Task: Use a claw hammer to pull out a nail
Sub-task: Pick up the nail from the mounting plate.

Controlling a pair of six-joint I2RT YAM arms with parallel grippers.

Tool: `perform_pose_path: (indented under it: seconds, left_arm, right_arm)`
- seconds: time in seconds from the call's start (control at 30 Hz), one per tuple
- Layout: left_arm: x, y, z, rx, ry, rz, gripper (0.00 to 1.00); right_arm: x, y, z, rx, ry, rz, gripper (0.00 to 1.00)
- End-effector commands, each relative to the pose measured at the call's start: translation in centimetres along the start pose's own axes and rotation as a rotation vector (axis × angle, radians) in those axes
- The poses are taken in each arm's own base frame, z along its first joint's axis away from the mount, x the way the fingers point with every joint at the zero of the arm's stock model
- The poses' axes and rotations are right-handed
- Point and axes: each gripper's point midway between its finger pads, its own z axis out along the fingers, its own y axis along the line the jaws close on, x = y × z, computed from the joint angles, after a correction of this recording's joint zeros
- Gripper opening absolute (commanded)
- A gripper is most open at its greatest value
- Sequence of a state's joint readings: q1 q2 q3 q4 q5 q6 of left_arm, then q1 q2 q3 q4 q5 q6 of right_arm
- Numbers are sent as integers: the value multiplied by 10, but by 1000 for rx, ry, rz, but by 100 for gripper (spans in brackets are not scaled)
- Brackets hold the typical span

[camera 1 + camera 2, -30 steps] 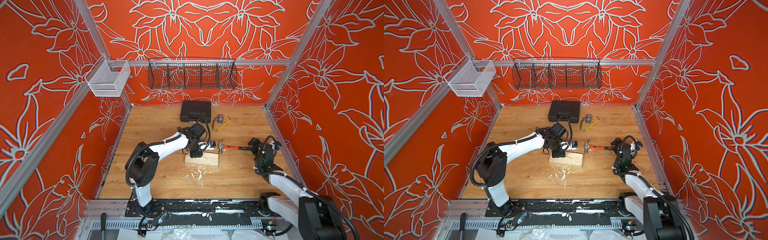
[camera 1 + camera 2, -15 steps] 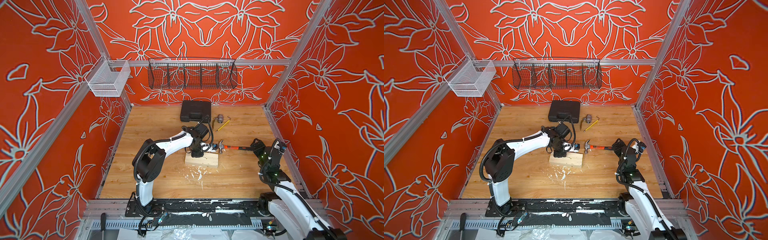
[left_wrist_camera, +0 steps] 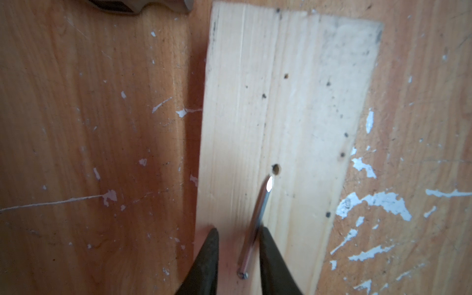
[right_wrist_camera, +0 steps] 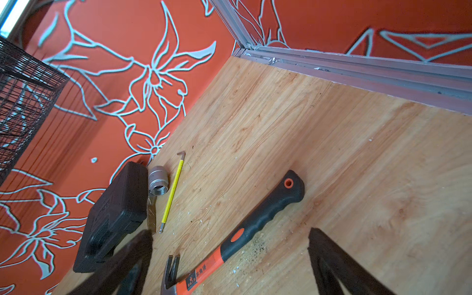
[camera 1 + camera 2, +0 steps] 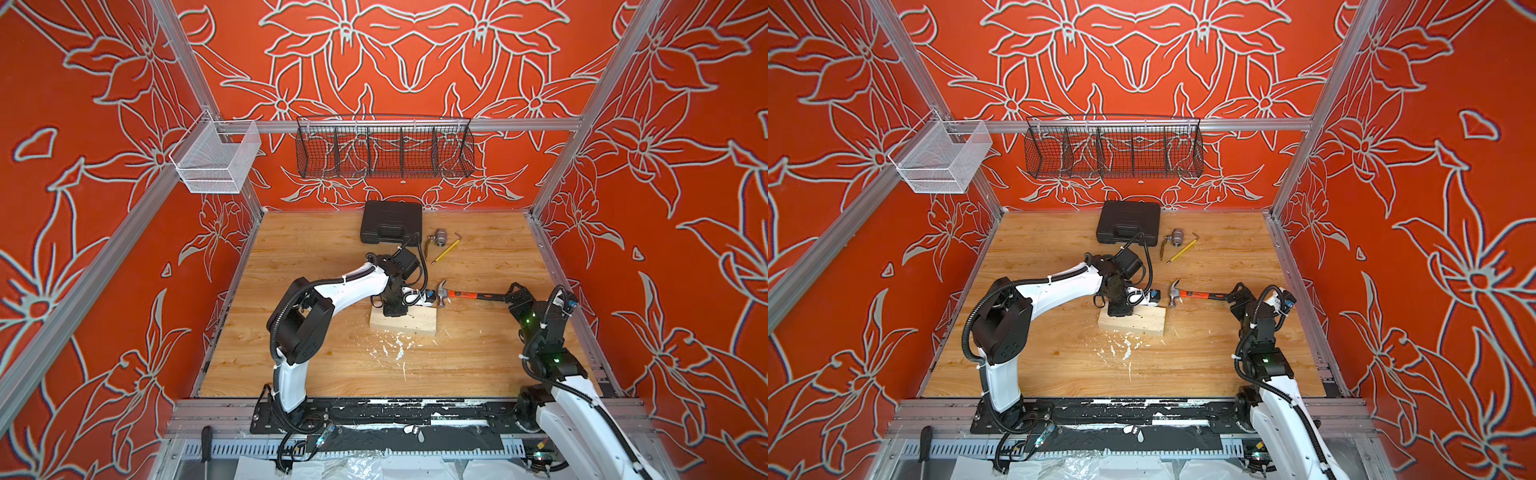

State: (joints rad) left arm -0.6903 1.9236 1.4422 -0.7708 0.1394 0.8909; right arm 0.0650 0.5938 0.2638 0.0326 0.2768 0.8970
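Landmark: the pale wooden block (image 5: 403, 322), flat on the tabletop (image 5: 457, 365); every place below is given from it.
Step in hand: as I read it, getting hold of the nail (image 3: 255, 224) before the hammer comes in.
Nail: over the block's top face, slanted, one end just beside a round hole (image 3: 275, 168); I cannot tell whether it is seated in the wood or lying loose.
Left gripper (image 3: 238, 229): right above the block, jaws close but not pressed together. One finger touches the shank, the other stands apart from it.
Doing it well: centre the shank between the fingers before closing. A one-sided touch could roll it off the hole or shove the block.
Claw hammer (image 4: 265, 212): flat on the tabletop, right of the block. Its head is just beside the block's far right corner and its handle points away.
Right gripper (image 4: 229, 233): jaws spread wide and empty, by the handle's black end, well apart from the block.
Its grip, I'd judge: far back on the rubber, for leverage.
Count, nearer than the block: white flecks (image 5: 395, 347), too many to number.
Count, on the block: one nail, one round hole, several pinholes.
Count, beside the block: one hammer, two arms.
Count, beyond the block: one yellow bar with a hooked metal end, one metal fitting (image 5: 441, 237), one black case (image 5: 390, 221).
Count, high past the block: one black wire basket (image 5: 384, 151), one white mesh basket (image 5: 216, 162).
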Motion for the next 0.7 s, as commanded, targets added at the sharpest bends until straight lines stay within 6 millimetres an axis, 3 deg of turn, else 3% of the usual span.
perform_pose_path:
  seconds: [0.0,0.07,0.23,0.47,0.67]
  left_arm:
    - [13,-18,23,75,86,4,22]
    - [12,-17,26,81,102,-4,11]
    - [10,-15,30,79,113,-11,2]
    - [10,-9,33,61,125,-18,0]
    - [-4,10,18,-36,73,-24,0]
  right_arm:
    - [4,-11,1,37,0,-3,97]
    - [4,-10,1,32,1,-5,97]
    - [2,-7,1,25,-1,-16,97]
    - [0,-8,0,26,-10,-14,97]
    - [3,-12,2,40,-5,-19,97]
